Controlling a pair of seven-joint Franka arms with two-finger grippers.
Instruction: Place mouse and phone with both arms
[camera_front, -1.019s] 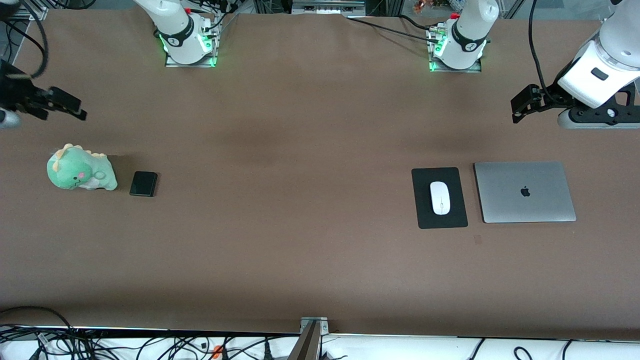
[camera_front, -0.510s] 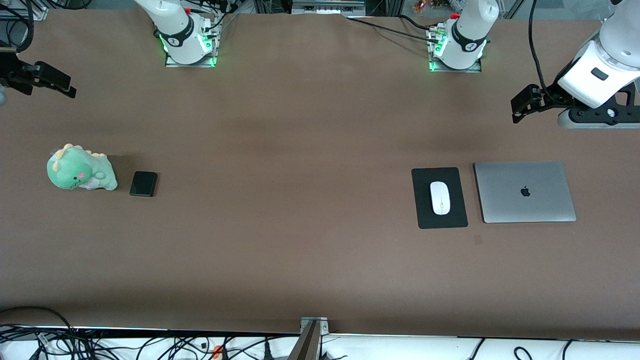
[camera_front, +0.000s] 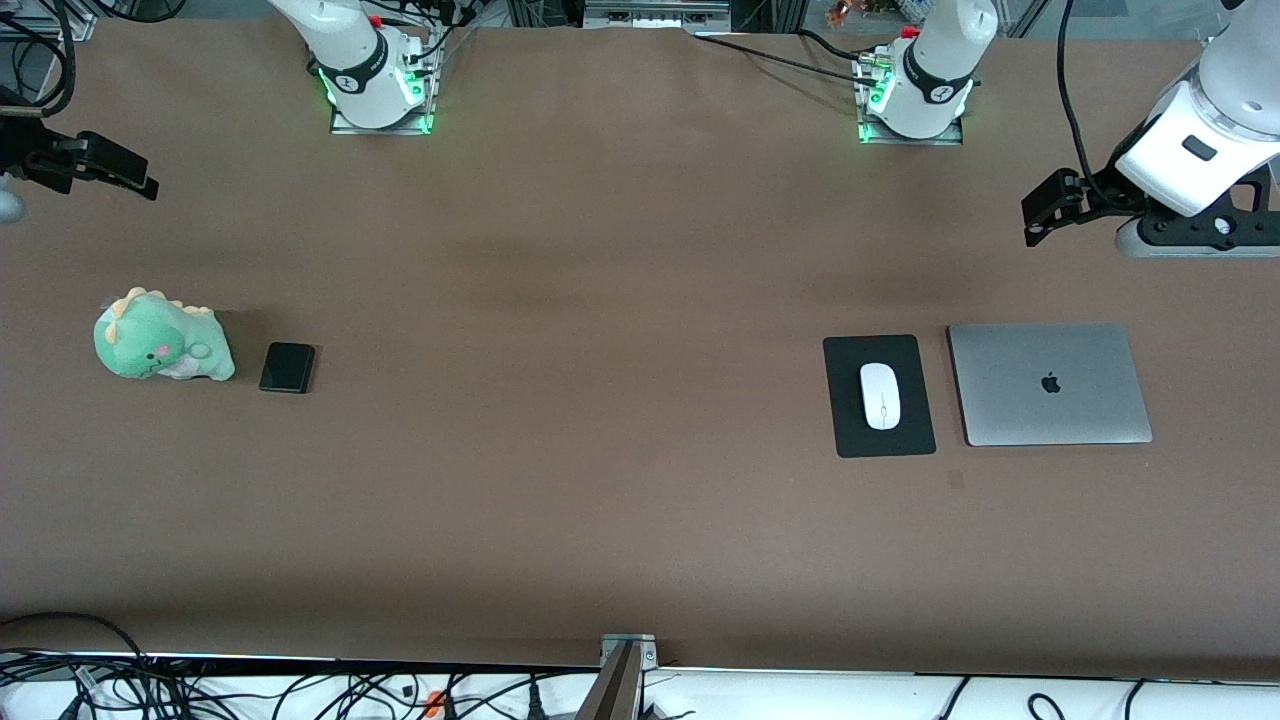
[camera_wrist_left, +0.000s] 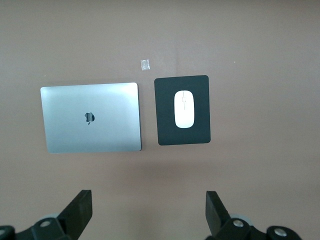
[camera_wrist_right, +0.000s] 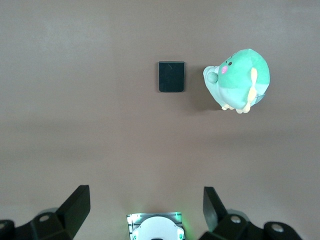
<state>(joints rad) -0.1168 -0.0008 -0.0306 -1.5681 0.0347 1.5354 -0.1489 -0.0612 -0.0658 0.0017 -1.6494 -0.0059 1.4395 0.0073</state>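
The white mouse (camera_front: 881, 395) (camera_wrist_left: 184, 109) lies on a black mouse pad (camera_front: 850, 430) (camera_wrist_left: 167, 132) toward the left arm's end of the table. The black phone (camera_front: 287, 367) (camera_wrist_right: 171, 76) lies flat beside a green plush dinosaur (camera_front: 160, 348) (camera_wrist_right: 240, 80) toward the right arm's end. My left gripper (camera_front: 1040, 212) (camera_wrist_left: 148, 212) hangs open and empty high over bare table, apart from the mouse. My right gripper (camera_front: 135, 175) (camera_wrist_right: 145, 207) is also open and empty, high over the table's edge at its own end.
A closed grey laptop (camera_front: 1050, 383) (camera_wrist_left: 90, 117) lies beside the mouse pad, nearer the table's end. A small pale mark (camera_front: 955, 479) (camera_wrist_left: 145, 64) sits on the brown table nearer the front camera. The right arm's base (camera_wrist_right: 155, 227) shows between its fingers.
My right gripper has risen and drawn away from the plush and phone toward the table's edge, then nearly settled. The left arm, mouse and phone have not moved.
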